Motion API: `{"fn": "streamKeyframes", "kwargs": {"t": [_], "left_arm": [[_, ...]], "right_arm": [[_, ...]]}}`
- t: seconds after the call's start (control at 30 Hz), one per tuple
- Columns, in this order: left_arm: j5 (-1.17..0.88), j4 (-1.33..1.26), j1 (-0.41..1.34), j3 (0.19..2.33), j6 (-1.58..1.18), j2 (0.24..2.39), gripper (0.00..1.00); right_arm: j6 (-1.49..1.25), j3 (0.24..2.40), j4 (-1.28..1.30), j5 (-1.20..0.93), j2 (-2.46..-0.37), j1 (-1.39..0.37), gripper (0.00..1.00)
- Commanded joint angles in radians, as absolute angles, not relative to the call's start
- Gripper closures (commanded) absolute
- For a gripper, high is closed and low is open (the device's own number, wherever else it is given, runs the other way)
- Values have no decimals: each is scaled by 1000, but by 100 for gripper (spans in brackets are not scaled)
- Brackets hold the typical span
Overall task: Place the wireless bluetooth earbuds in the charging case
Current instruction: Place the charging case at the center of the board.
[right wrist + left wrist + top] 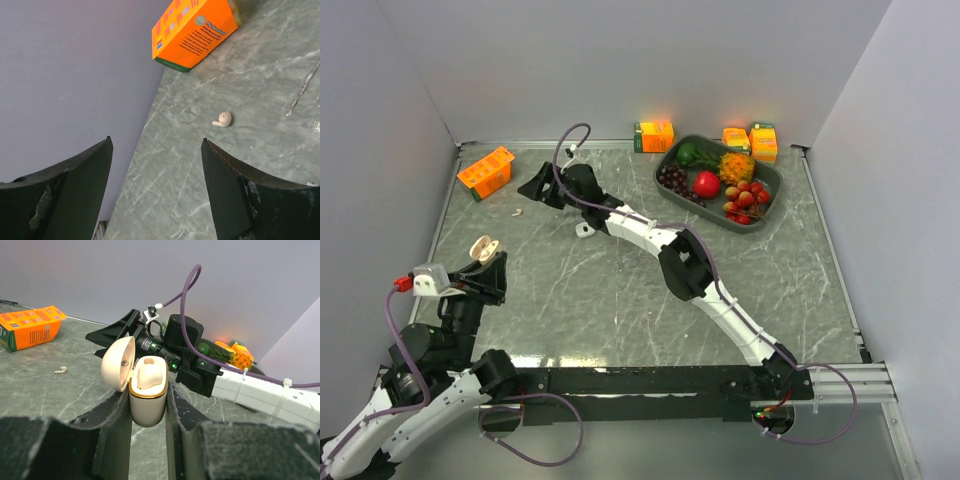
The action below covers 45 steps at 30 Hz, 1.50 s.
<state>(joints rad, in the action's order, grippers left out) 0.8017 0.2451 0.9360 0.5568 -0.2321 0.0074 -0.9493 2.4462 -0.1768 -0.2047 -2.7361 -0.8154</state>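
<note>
My left gripper [148, 402] is shut on a beige charging case [147, 407], holding it upright with its lid [118, 364] swung open; a beige rounded shape [150, 374] sits in its well. From above, the case [483, 247] is at the table's left side. One beige earbud [222, 119] lies loose on the marble table [260, 165], also seen as earbud [517, 211] and earbud [61, 370]. My right gripper [156, 140] hangs open above the table, the earbud lying beyond and to the right of its fingertips; from above this gripper [534, 187] is at the back left.
An orange carton [485, 172] lies near the back left corner, close to the right gripper. A small white object [585, 229] rests under the right arm. A grey tray [772, 185] of fruit and more orange cartons [653, 135] stand at the back right.
</note>
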Motion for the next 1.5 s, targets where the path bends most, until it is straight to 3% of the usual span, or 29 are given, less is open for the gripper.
{"fn": "streamKeyframes", "kwargs": {"t": [0.0,0.13,0.43,0.83,1.1,1.27,1.47], "left_arm": [[808,268,939,600,-236,-118,99],[796,249,939,583,-213,-103,99],[726,13,940,454,-241,-8,99],[411,-377,939,241,-432,210,99],[193,-779,911,115,-544,491,99],[-82,-1011,813,123,-636,788,99],[-153,-1285,738,165,-657,1170,99]], "right_arm": [[-987,2478,-235,-192,-2752,-830,22],[-888,2297,-227,-189,-2625,-830,25],[-612,1552,-242,53,-1868,-807,17],[-462,1114,-19,176,-1206,-796,16],[-463,896,98,199,-935,-801,16],[-466,812,144,216,-885,-801,16],[-454,762,166,232,-839,-801,16]]}}
